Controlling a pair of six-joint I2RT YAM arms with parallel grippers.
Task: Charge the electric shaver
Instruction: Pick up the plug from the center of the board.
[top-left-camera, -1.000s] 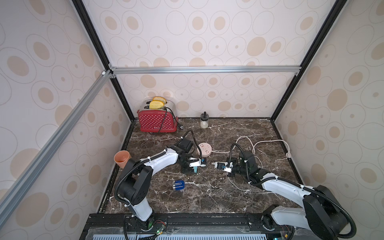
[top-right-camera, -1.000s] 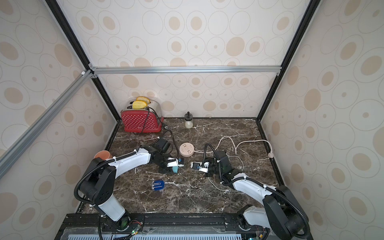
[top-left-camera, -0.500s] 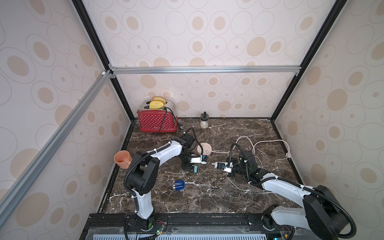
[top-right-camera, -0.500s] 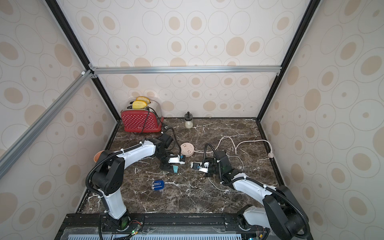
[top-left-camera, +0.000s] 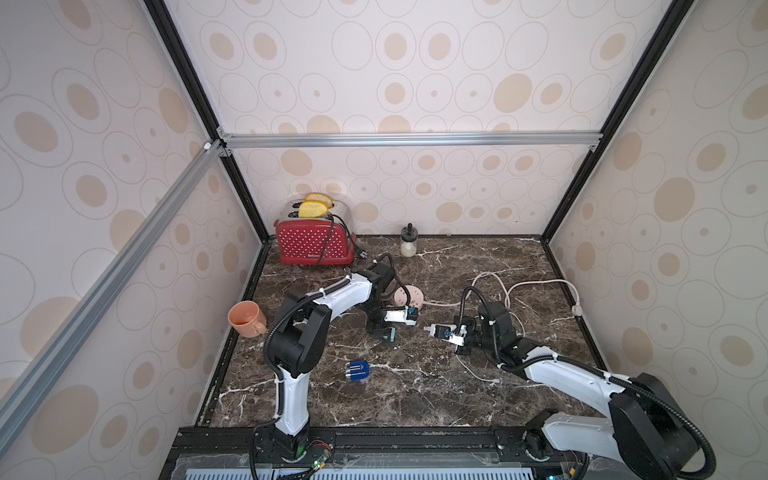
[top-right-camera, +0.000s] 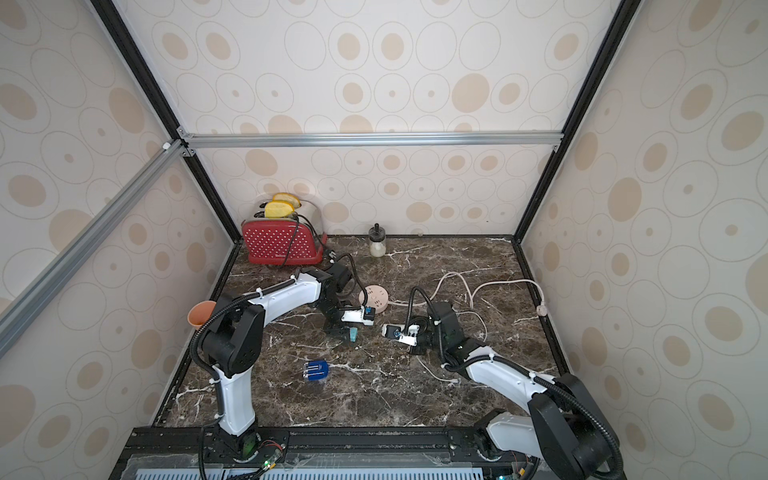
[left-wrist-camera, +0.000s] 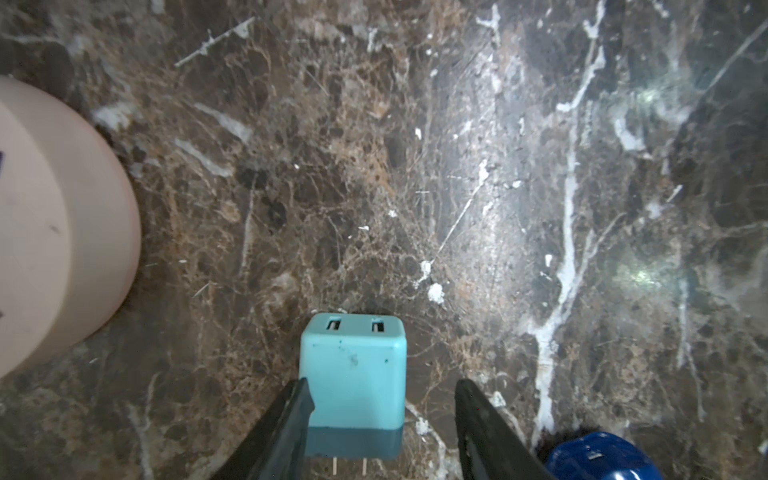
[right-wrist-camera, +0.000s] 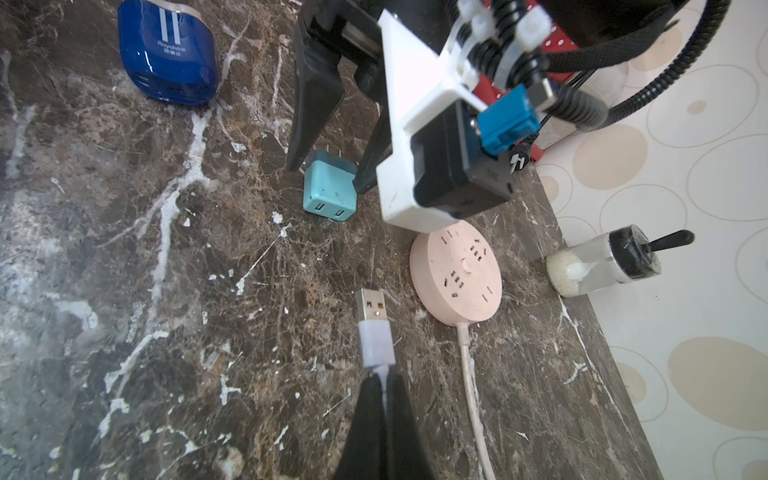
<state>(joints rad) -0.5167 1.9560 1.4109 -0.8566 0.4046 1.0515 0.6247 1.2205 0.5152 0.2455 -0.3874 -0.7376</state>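
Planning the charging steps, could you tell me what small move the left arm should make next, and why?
Probably close the left gripper on the teal cube adapter: its open jaws straddle it, while the right gripper holds the white USB cable.

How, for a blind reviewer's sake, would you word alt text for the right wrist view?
The right gripper is shut on a white USB cable just behind its plug, beside a round pink socket hub on a marble table. Beyond, the left gripper, jaws open, straddles a teal adapter lying on its side; the blue electric shaver lies apart, untouched.
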